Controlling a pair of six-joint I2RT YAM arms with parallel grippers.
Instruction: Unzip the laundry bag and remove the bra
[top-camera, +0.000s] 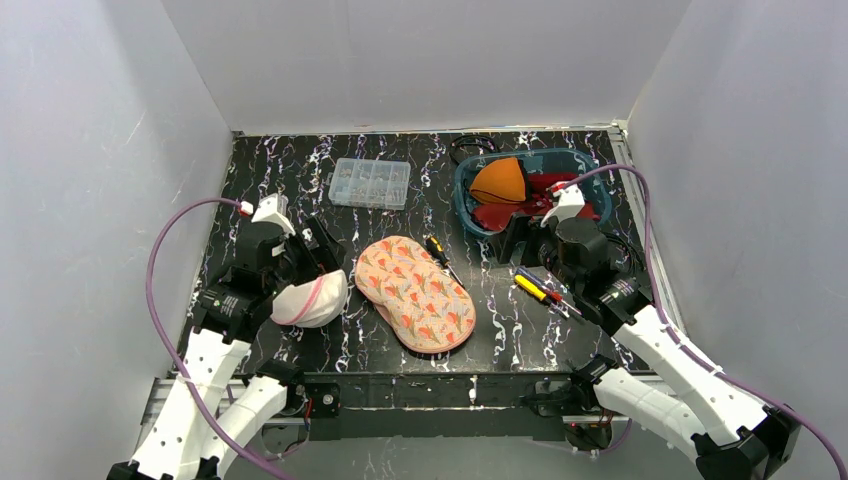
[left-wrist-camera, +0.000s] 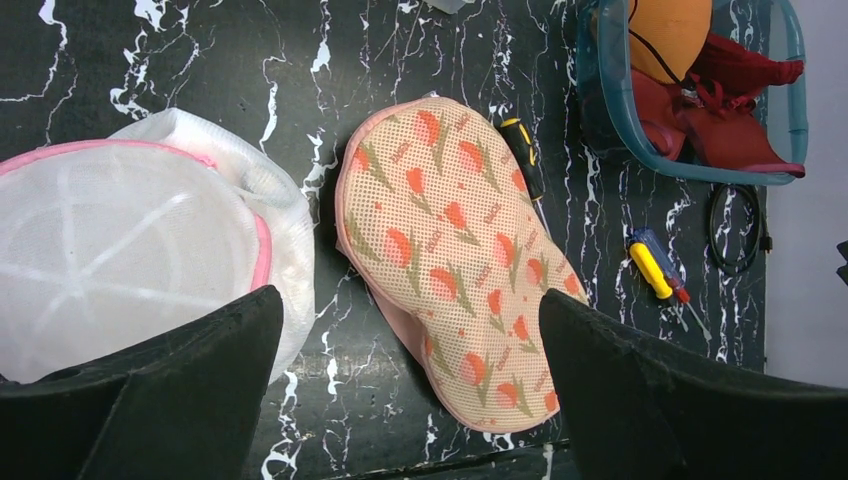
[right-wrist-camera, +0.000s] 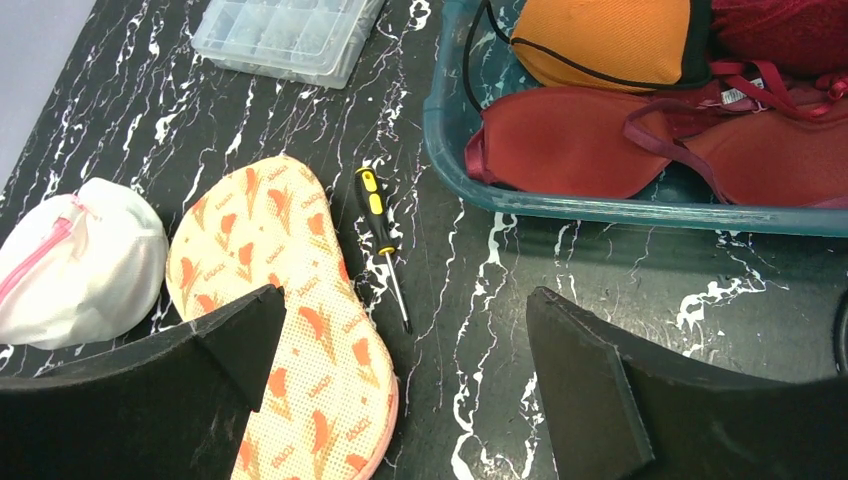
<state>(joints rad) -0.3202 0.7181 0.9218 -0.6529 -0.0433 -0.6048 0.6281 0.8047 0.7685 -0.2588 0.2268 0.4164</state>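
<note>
The floral laundry bag (top-camera: 415, 293) lies flat mid-surface (top-camera: 500, 330), with a white mesh bag (top-camera: 312, 300) just beside it near the left tool (left-wrist-camera: 408, 310). That tool and the right tool (right-wrist-camera: 405, 300) are both released, jaws wide and holding nothing. The bag looks light, soft and limp, likely to slide or bunch, so pin its seam edge and pinch the zip pull, which I cannot make out here.

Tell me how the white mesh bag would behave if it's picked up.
Probably light: the white bag is thin, see-through mesh. Ribs show through its dome, so it likely keeps shape but dents when pinched. It may rock when pushed.
</note>
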